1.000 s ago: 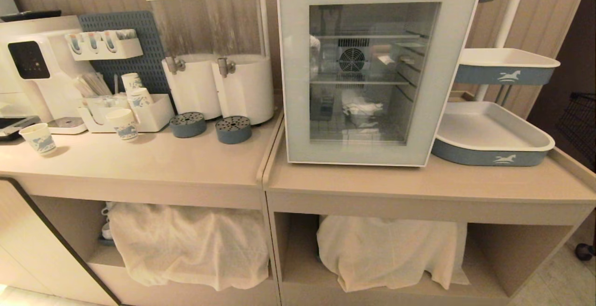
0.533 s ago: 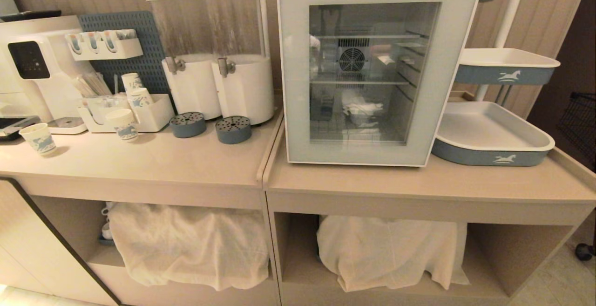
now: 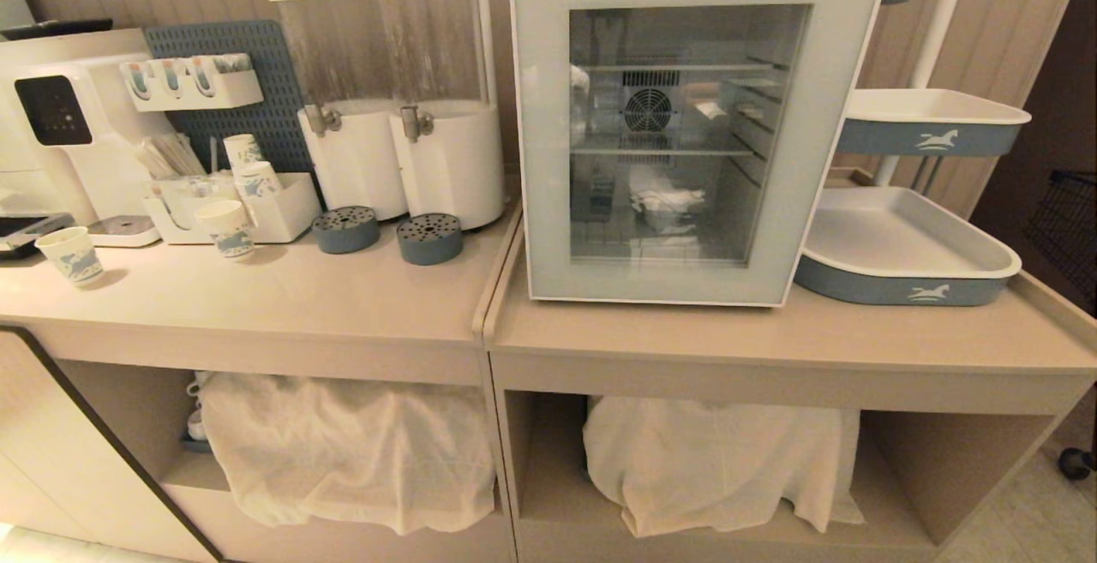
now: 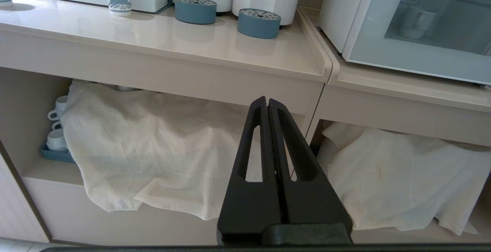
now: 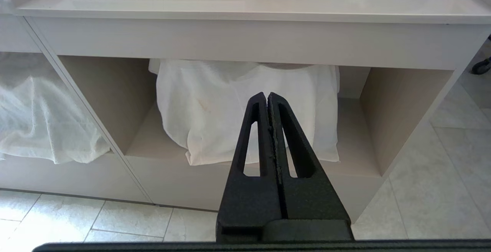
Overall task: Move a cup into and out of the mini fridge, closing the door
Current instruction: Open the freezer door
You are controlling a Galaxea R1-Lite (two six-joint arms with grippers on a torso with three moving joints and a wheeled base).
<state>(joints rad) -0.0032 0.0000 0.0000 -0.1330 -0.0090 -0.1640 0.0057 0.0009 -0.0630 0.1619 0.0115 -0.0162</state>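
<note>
The white mini fridge [image 4: 340, 11] marked HOMESUN stands on the right counter. Its door [image 3: 548, 143], pale grey-blue with a glass window, lies flush and closed. Through the glass in the left wrist view a small white cup [image 4: 416, 22] with a loop handle sits inside, on the fridge floor. In the head view reflections blur it. Neither arm appears in the head view. My left gripper [image 4: 267, 102] hangs shut and empty below the counter edge, facing a draped cloth. My right gripper [image 5: 267, 96] is likewise shut and empty, low before the open shelf under the fridge.
Two drink dispensers [image 3: 403, 100] and blue drip discs [image 3: 428, 239] crowd the left counter, with paper cups [image 3: 224, 227] and a coffee machine [image 3: 60, 117]. Stacked trays [image 3: 908, 289] flank the fridge's right. White cloths [image 3: 343, 452] cover the lower shelves, and white mugs [image 4: 57, 129] sit beside one.
</note>
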